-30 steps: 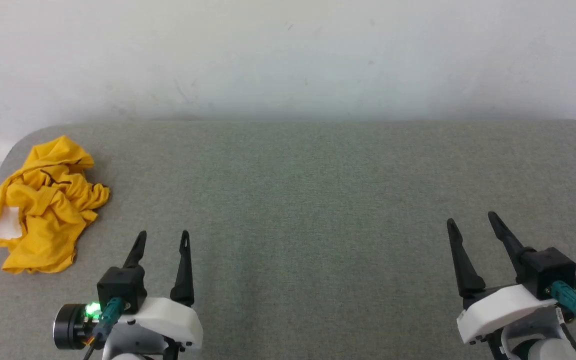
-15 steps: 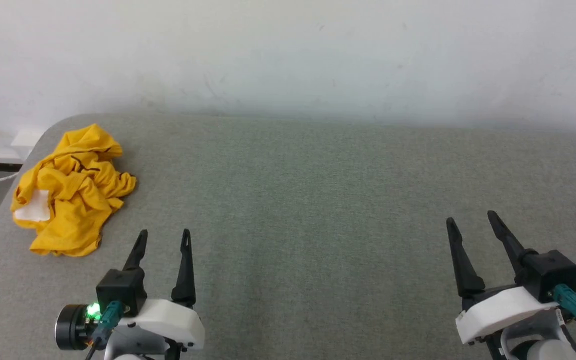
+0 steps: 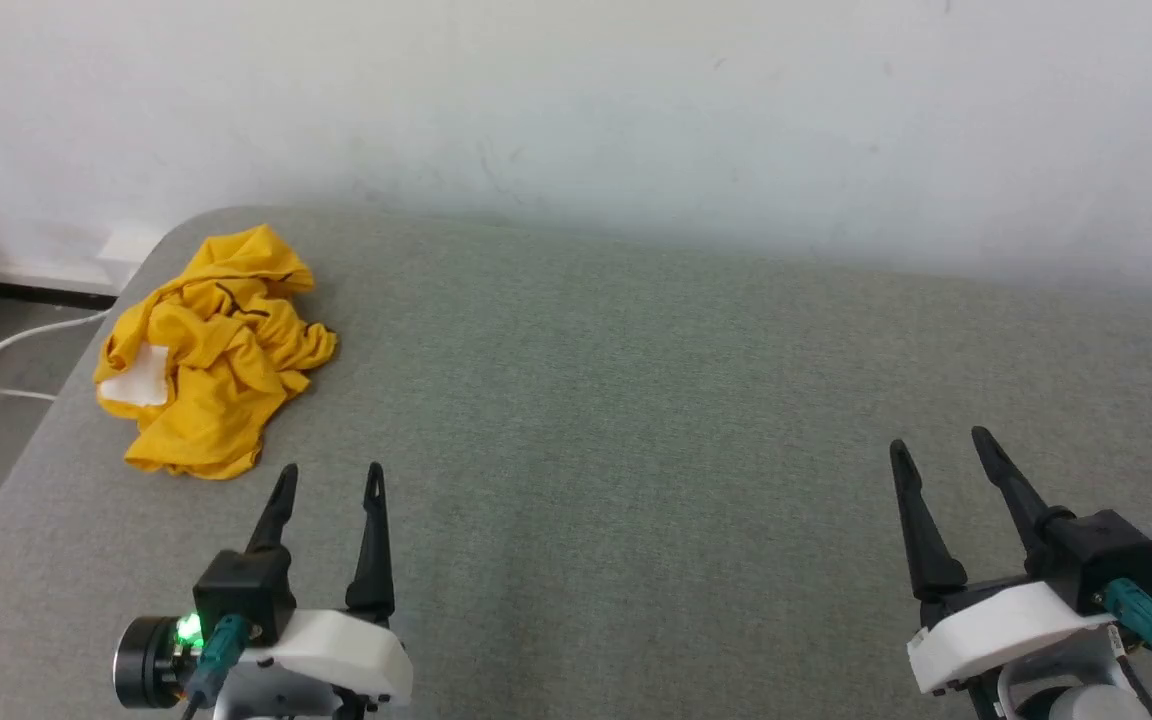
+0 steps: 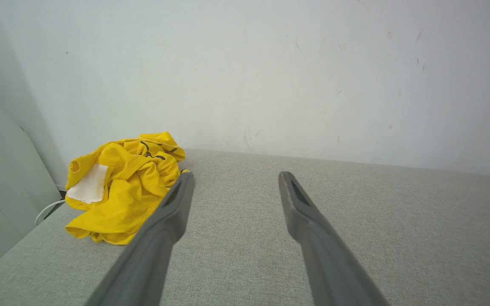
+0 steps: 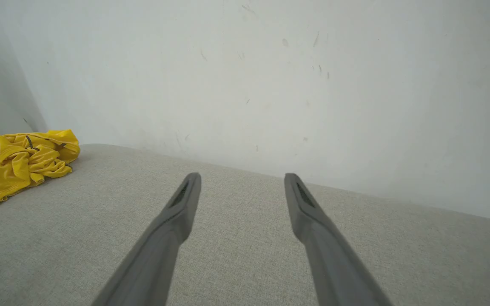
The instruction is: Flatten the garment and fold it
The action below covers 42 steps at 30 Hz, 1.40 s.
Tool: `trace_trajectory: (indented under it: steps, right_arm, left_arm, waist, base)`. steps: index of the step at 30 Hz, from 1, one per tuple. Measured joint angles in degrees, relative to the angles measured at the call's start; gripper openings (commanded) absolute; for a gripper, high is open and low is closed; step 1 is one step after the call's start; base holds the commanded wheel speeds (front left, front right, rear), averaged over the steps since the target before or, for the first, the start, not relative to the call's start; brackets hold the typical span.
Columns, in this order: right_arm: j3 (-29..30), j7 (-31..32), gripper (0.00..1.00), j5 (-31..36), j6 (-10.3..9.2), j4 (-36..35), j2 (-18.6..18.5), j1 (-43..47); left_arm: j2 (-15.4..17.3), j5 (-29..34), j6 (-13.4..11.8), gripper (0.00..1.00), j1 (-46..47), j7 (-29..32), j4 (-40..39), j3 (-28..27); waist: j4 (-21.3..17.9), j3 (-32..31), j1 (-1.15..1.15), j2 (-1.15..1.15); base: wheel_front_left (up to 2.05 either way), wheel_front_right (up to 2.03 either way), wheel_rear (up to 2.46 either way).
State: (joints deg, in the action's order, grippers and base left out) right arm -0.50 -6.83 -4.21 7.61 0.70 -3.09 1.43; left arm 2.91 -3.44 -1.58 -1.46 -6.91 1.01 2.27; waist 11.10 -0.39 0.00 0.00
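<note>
Garment (image 3: 211, 355): lying crumpled near far-left corner of grey table (image 3: 636, 400). Left gripper (image 3: 330, 468), right gripper (image 3: 939, 439): hovering clear of it, jaws spread, holding nothing.

My left tool (image 3: 330, 470), right tool (image 3: 939, 440): dark tapered fingers (image 3: 371, 545) | white shells (image 3: 336, 645) | teal plugs (image 3: 1131, 603) | green light (image 3: 186, 628) by left plug

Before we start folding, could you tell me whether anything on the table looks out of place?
The garment lies crumpled in a heap near the far left corner of the table, close to its edge, not spread flat. The left pincer and right pincer are open, clear of it. Nothing looks damaged.
</note>
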Motion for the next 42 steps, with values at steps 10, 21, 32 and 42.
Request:
trace_trajectory:
  steps: [10,21,32,42]
  right_arm:
    - [-0.32,-1.04,1.00,-0.57,-0.01,0.14,0.00,0.11]
    - [-1.32,-2.42,1.00,-0.90,-0.01,0.41,0.01,0.13]
    - [-1.79,-3.86,1.00,-0.98,-0.01,1.05,0.02,0.13]
    - [-2.59,-4.98,1.00,-1.42,-0.01,1.67,0.03,0.13]
  left_arm:
    - [0.00,-0.20,0.00,1.00,-0.73,-1.14,0.09,0.37]
    - [0.00,-1.05,-0.58,1.00,-0.75,-2.30,-0.04,0.68]
    - [0.00,-1.63,-1.05,1.00,-0.91,-3.76,-0.16,0.93]
    - [0.00,-2.21,-1.52,1.00,-1.10,-4.82,-0.19,1.33]
  waist:
    - [3.78,-0.04,0.00,0.00]
    - [8.14,0.24,0.00,0.00]
    - [11.91,0.28,0.00,0.00]
    - [14.76,0.26,0.00,0.00]
  base:
    - [0.00,0.00,0.00]
    - [0.00,0.00,0.00]
    - [0.00,0.00,0.00]
    - [0.00,0.00,0.00]
